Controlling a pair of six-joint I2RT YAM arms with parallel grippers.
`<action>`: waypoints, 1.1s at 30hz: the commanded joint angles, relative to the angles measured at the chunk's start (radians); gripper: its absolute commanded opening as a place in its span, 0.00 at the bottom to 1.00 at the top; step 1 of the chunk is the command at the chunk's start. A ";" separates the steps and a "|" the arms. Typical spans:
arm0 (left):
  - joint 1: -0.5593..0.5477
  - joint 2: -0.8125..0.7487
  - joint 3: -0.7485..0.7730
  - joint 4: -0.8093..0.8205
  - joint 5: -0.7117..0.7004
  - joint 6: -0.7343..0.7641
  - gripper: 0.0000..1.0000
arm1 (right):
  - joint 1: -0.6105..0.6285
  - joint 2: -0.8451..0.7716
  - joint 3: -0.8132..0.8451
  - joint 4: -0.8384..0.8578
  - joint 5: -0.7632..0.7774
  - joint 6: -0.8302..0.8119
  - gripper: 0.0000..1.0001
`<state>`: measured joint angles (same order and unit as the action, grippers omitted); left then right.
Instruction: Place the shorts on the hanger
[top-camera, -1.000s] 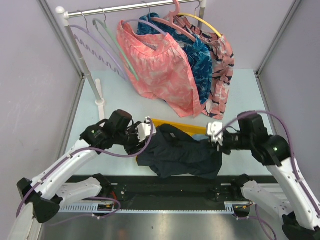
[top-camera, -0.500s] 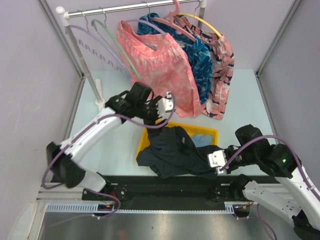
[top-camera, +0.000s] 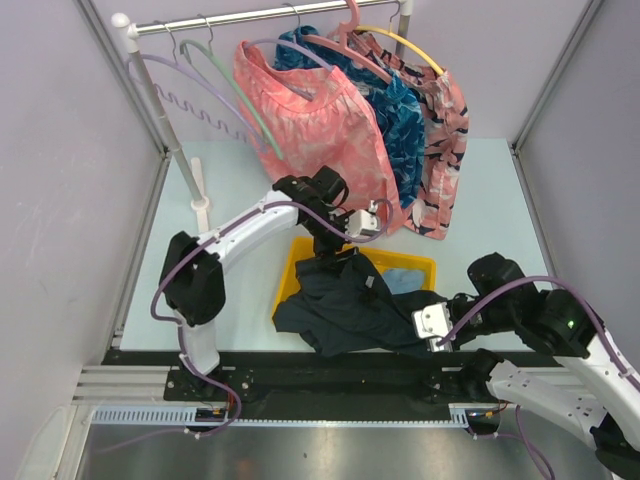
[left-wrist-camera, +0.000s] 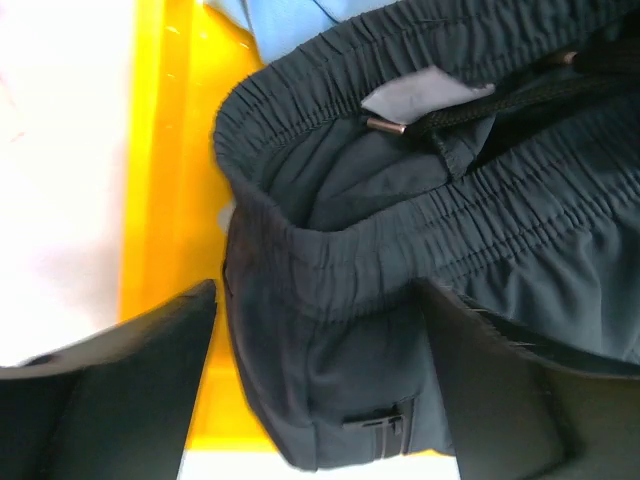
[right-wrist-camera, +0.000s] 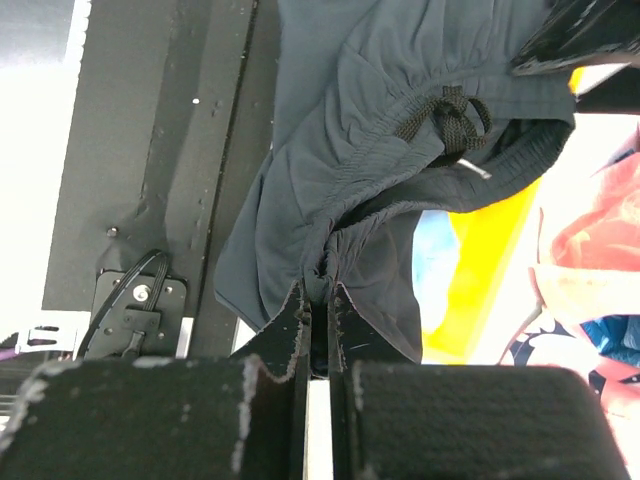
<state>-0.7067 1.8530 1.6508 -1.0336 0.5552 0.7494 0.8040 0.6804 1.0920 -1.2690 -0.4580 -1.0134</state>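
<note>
Shorts looked limp, best taken at the waistband straddled by the parted left end effector; the right end effector pinched fabric.

The shorts are matt dark woven cloth, gathered into fine ribs at the waistband, with a braided black drawcord tipped in shiny metal. Under them the yellow tray is smooth, glossy plastic. Behind the tray, the rail is bright polished metal and the hanger thin smooth plastic. The left pincer has matt black, faintly grainy fingers. The surface around the tray looks pale, smooth and dull.
</note>
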 joint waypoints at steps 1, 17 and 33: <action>-0.011 0.046 0.041 0.010 0.048 -0.024 0.76 | 0.011 -0.019 0.000 0.033 0.027 0.048 0.00; 0.052 -0.371 0.271 0.197 -0.083 -0.318 0.00 | -0.211 0.054 0.076 0.817 0.409 0.529 0.00; 0.052 -0.367 0.641 0.438 -0.294 -0.378 0.00 | -0.267 0.358 0.587 0.982 0.309 0.495 0.00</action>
<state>-0.6540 1.4944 2.2101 -0.7040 0.2920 0.4129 0.5407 0.9924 1.5181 -0.3607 -0.1253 -0.5159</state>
